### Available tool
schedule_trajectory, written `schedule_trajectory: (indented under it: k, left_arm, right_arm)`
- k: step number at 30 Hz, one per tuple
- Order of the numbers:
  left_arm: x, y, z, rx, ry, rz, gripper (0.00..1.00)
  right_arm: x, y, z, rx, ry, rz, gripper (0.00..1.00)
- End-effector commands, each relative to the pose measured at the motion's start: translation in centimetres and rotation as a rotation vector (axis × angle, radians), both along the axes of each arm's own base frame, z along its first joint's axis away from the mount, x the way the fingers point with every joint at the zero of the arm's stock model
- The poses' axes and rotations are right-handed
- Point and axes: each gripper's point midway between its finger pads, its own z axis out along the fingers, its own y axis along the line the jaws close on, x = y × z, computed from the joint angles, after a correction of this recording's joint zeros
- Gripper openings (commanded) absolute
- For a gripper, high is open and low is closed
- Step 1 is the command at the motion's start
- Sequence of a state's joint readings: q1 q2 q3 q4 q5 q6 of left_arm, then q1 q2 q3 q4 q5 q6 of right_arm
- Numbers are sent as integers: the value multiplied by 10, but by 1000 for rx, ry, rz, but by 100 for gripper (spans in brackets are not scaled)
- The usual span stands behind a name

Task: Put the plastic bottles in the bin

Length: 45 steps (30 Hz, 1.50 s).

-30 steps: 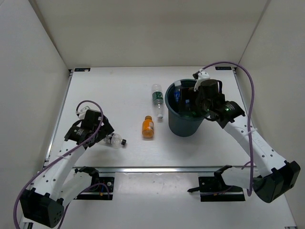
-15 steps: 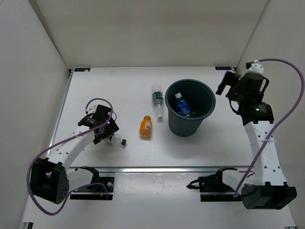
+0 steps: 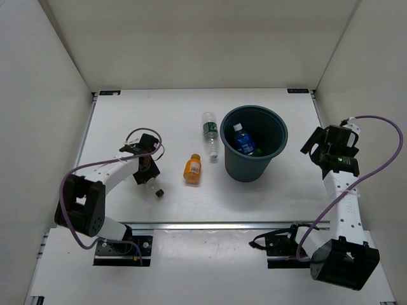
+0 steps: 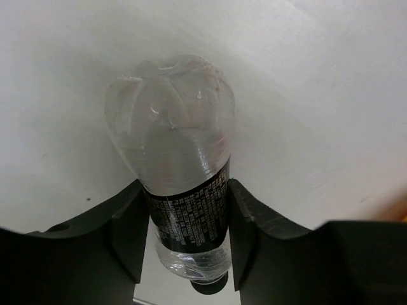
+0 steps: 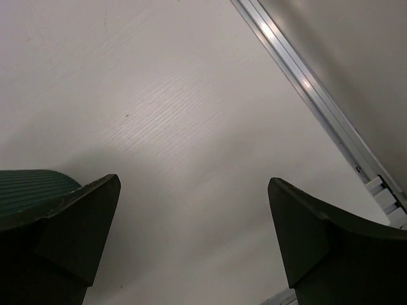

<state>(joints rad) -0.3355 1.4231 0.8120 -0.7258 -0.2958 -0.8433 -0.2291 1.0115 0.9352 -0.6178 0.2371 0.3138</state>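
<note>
Top external view: the bin stands on the white table. Inside it lies a blue-label bottle. Just to the left of the bin a green-label bottle lies on its side, near the bin but not touching it. The orange bottle lies a bit further left of the bin and closer to the arms. Far to the left of the bin lies the dark-label bottle, its black cap pointing towards the arms. The left gripper is right on top of this bottle. The right gripper is up in the air on the right side of the bin, well apart from every bottle

Left wrist view: the left gripper is clenched on the dark-label bottle. Both fingers press on the dark label, one on each side. The bottle's see-through bottom end points up towards the camera, and the bottle is low over the table; one cannot tell if it touches it

Right wrist view: the right gripper has its fingers spread wide with nothing between them, only bare table. A bit of the bin shows at the lower left, behind the left finger. A metal rail runs across the far corner, away from the bin
</note>
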Motion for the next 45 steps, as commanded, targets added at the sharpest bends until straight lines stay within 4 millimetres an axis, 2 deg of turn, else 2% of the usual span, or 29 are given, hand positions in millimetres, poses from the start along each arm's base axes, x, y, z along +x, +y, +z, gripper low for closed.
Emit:
schedule_trajectory:
  k: [1,4,5,7,8,10,11,12,13,14,15,16,17,19,20,21,23,25,27,29,31,33,35,38,39,41,43,44,45]
  left_arm:
    - [24,-10,10,2,-40,-40,49]
    - [45,-19,36,-14,-93,-76,39]
    - [53,-25,51,-23,-124,-95,38]
    - [79,-34,98,-37,-248,-119,35]
    - [85,-37,111,-39,-277,-135,36]
    - [108,-67,176,-92,-444,-212,38]
    - [108,-87,194,-105,-492,-274,40]
    - [117,-101,228,-137,-589,-299,41]
    - [122,-123,258,-168,-664,-352,42]
    - [121,-146,269,-181,-693,-410,40]
    - [124,-158,301,-203,-773,-443,40]
    - [129,-178,319,-237,-819,-467,39]
    - [133,-196,317,-260,-812,-505,40]
    - [142,-226,349,-317,-876,-560,42]
    - [147,-246,342,-340,-863,-598,44]
    - [147,-260,357,-372,-897,-634,46]
    - [147,-299,363,-466,-917,-733,49]
    - [147,-322,363,-494,-913,-781,50]
    - [149,-344,348,-483,-881,-825,52]
    - [143,-360,342,-500,-861,-867,54]
    - [136,-378,326,-485,-827,-921,58]
    - [134,-380,326,-469,-822,-935,64]
    - [128,-383,324,-453,-817,-968,83]
    - [121,-374,338,-428,-842,-967,96]
    - [123,-367,338,-411,-843,-957,99]
    - [118,-353,352,-402,-872,-952,99]
    - [116,-342,337,-386,-837,-958,98]
    - [115,-329,348,-383,-859,-941,99]
    - [114,-317,342,-363,-842,-937,98]
  right_arm:
    - [-2,-2,5,17,-58,-28,99]
    - [-9,-6,1,8,-38,-48,99]
    - [-10,-7,0,-1,-38,-55,99]
    - [-16,-8,-4,-1,-36,-71,99]
    - [-17,-9,-6,4,-32,-77,99]
    - [-24,-8,-23,17,5,-87,99]
    - [-24,-5,-25,24,-2,-84,99]
    - [-29,-4,-38,39,28,-87,100]
    - [-33,3,-48,69,47,-72,99]
    - [-32,5,-50,83,40,-69,99]
    - [-36,7,-58,97,51,-63,99]
    - [-40,10,-66,115,63,-55,99]
    - [-41,11,-66,121,59,-59,99]
    - [-46,8,-65,97,69,-67,99]
    - [-47,6,-62,81,64,-74,99]
    - [-50,2,-61,71,70,-91,99]
    - [-55,-3,-59,69,68,-110,99]
    - [-59,-6,-56,57,63,-119,99]
    - [-64,-8,-59,55,77,-135,99]
    - [-66,-12,-57,45,78,-145,99]
    - [-69,-13,-55,36,76,-153,99]
    - [-70,-15,-53,30,76,-160,99]
    - [-70,-16,-49,30,70,-167,99]
    - [-69,-15,-47,30,65,-163,99]
    - [-69,-13,-43,31,56,-153,99]
    - [-68,-15,-42,26,52,-153,99]
    - [-63,-16,-32,9,33,-148,99]
    - [-62,-16,-27,-2,32,-134,99]
    - [-62,-17,-29,-1,36,-140,99]
